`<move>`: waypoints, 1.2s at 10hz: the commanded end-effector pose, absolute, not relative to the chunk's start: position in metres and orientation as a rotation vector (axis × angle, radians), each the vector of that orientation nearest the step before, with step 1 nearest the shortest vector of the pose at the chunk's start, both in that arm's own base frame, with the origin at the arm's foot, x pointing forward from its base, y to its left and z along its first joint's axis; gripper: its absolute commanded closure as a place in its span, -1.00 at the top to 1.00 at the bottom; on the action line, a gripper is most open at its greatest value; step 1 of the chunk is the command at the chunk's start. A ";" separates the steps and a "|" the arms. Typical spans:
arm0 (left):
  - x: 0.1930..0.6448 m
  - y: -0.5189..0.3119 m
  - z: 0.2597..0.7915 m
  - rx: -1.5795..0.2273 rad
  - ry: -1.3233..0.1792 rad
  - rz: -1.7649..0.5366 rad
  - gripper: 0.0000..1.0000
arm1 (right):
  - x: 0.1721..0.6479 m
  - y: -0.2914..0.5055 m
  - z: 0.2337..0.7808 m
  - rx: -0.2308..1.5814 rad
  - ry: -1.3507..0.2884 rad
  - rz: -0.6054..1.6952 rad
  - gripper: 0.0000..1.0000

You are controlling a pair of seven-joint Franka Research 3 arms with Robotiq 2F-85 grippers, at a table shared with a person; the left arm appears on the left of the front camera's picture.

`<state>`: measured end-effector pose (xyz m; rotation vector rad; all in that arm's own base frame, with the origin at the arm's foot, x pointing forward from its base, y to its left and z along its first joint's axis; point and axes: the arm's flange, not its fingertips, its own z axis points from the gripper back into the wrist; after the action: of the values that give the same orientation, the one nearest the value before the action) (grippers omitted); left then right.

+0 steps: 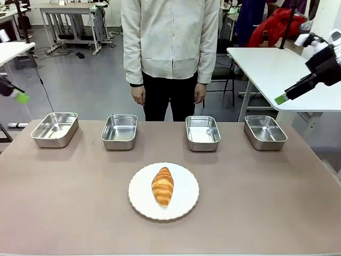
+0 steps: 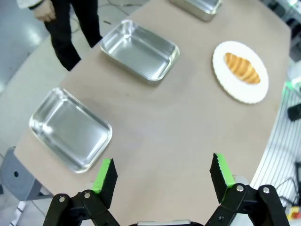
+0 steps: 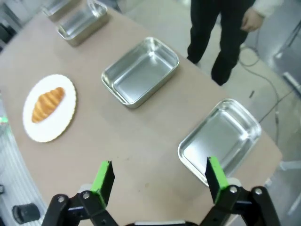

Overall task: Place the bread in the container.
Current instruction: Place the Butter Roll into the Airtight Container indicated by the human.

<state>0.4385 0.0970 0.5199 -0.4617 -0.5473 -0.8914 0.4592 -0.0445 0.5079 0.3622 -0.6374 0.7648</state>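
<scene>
The left gripper (image 2: 163,180) hangs over the left end of the table (image 1: 266,202) with its jaws spread wide, holding and touching nothing. Its wrist view has two steel trays in full, while the front view gives four in a row, from the leftmost tray (image 1: 54,129) to the rightmost tray (image 1: 265,132). The bread (image 1: 162,186), a golden-brown croissant with a ridged, shiny crust, lies on the white plate (image 1: 184,205) in the middle, in front of the row. The right gripper (image 3: 160,181) is equally wide apart and empty, raised over the right end.
</scene>
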 end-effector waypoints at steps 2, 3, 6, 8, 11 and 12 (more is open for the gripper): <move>0.439 0.097 0.520 -0.462 -0.547 -0.891 1.00 | 0.459 -0.045 0.508 0.362 -0.637 0.765 1.00; 0.439 0.097 0.520 -0.462 -0.547 -0.891 1.00 | 0.459 -0.045 0.508 0.362 -0.637 0.765 1.00; 0.446 0.118 0.521 -0.475 -0.568 -0.892 1.00 | 0.462 -0.058 0.525 0.377 -0.683 0.793 1.00; 0.447 0.149 0.544 -0.519 -0.696 -0.914 1.00 | 0.469 -0.088 0.556 0.413 -0.755 0.781 1.00; 0.438 0.182 0.558 -0.580 -0.816 -0.926 1.00 | 0.480 -0.133 0.563 0.476 -0.809 0.775 1.00; 0.433 0.192 0.562 -0.589 -0.868 -0.903 1.00 | 0.481 -0.148 0.564 0.483 -0.826 0.757 1.00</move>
<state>0.4307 0.1838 0.5643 -0.5482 -0.8177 -0.8942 0.4691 -0.1349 0.5692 0.4498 -0.7985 0.7431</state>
